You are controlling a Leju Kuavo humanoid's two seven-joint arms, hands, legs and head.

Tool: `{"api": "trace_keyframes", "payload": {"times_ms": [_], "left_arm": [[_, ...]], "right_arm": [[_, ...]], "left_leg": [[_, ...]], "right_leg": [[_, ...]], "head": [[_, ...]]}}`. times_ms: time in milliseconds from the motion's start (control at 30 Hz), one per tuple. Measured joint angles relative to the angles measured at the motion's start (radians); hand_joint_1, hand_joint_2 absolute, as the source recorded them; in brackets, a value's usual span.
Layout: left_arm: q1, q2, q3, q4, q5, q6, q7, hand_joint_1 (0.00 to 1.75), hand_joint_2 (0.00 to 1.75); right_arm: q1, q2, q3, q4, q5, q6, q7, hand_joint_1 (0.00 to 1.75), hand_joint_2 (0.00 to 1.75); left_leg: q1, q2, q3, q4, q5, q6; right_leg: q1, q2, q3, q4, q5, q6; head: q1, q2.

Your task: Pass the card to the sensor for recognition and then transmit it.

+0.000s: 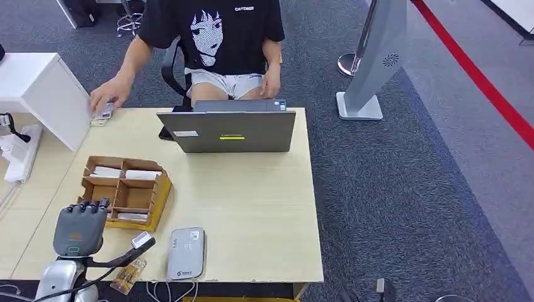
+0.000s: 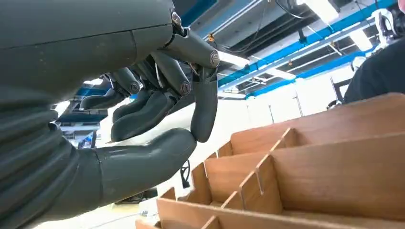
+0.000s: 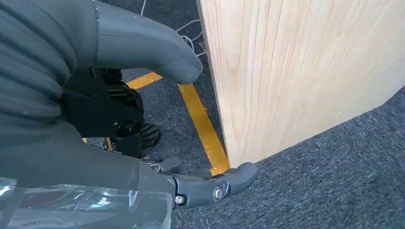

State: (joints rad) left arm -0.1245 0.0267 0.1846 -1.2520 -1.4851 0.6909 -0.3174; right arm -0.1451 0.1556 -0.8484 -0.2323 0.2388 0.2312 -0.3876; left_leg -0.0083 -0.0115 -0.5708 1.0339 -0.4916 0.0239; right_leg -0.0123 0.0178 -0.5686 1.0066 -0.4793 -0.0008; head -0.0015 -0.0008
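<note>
Stretching across the middle of the head view, the pale wooden table (image 1: 252,195) carries everything that matters. A person (image 1: 214,44) sits behind it at the top centre, one hand reaching toward the upper left, behind an open grey laptop (image 1: 230,130). Left of centre sits the cardboard organizer (image 1: 126,189), its compartments holding white cards (image 1: 142,174) in the far cells and another in a near cell. At the bottom centre, close to the table's near edge, lies the grey card reader (image 1: 186,253), the sensor of the task.

The left hand (image 1: 79,228) hovers at the lower left, over the organizer's near corner. In the left wrist view its fingers (image 2: 143,112) are curled in with one fingertip meeting the thumb (image 2: 138,167), and I can see no card between them, so it looks closed on nothing. The right hand (image 3: 143,119) hangs low beside the table's edge over the carpet, its thumb and fingers spread, holding nothing.

My read is that the pick is the step in hand. To do it well, the fingers should part first, come down into one cell squarely, and pinch a single card by its upper edge without nudging the dividers or dragging the light box. Then a short carry to the reader, card held flat over its face.
</note>
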Motion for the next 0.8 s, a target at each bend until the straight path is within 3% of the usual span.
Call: {"api": "trace_keyframes", "payload": {"times_ms": [200, 233, 267, 300, 333, 800], "left_arm": [[0.006, -0.003, 0.000, -0.010, 0.004, 0.000, -0.001, 1.75, 1.75], [0.009, -0.005, 0.000, -0.013, 0.007, 0.000, -0.004, 1.64, 1.75], [0.011, -0.006, 0.000, -0.015, 0.009, 0.000, -0.006, 1.33, 1.75], [0.012, -0.008, 0.000, -0.016, 0.010, 0.000, -0.007, 0.30, 1.75], [0.014, -0.008, 0.000, -0.017, 0.012, 0.000, -0.007, 0.00, 1.75], [0.025, -0.022, 0.000, -0.040, 0.022, 0.000, -0.010, 0.00, 1.75]], "right_arm": [[0.000, 0.000, 0.000, 0.000, 0.000, 0.000, -0.001, 0.00, 1.75], [0.001, 0.000, 0.000, 0.000, 0.000, -0.001, -0.002, 0.00, 1.75], [0.001, 0.000, 0.000, 0.000, 0.000, -0.001, -0.003, 0.00, 1.75], [0.001, 0.000, 0.000, 0.000, 0.001, -0.001, -0.003, 0.00, 1.75], [0.001, 0.000, 0.000, 0.000, 0.001, -0.001, -0.003, 0.00, 1.75], [0.001, 0.000, -0.006, 0.000, -0.002, -0.004, -0.003, 0.00, 1.75]], "left_leg": [[0.000, 0.000, 0.000, 0.000, 0.000, 0.000], [0.000, 0.000, 0.000, 0.000, 0.000, 0.000], [0.000, 0.000, 0.000, 0.000, 0.000, 0.000], [0.000, 0.000, 0.000, 0.000, 0.000, 0.000], [0.000, 0.000, 0.000, 0.000, 0.000, 0.000], [0.000, 0.000, 0.000, 0.000, 0.000, 0.000]], "right_leg": [[0.000, 0.000, 0.000, 0.000, 0.000, 0.000], [0.000, 0.000, 0.000, 0.000, 0.000, 0.000], [0.000, 0.000, 0.000, 0.000, 0.000, 0.000], [0.000, 0.000, 0.000, 0.000, 0.000, 0.000], [0.000, 0.000, 0.000, 0.000, 0.000, 0.000], [0.000, 0.000, 0.000, 0.000, 0.000, 0.000]], "head": [[0.000, 0.000], [0.000, 0.000], [0.000, 0.000], [0.000, 0.000], [0.000, 0.000], [0.000, 0.000]]}}
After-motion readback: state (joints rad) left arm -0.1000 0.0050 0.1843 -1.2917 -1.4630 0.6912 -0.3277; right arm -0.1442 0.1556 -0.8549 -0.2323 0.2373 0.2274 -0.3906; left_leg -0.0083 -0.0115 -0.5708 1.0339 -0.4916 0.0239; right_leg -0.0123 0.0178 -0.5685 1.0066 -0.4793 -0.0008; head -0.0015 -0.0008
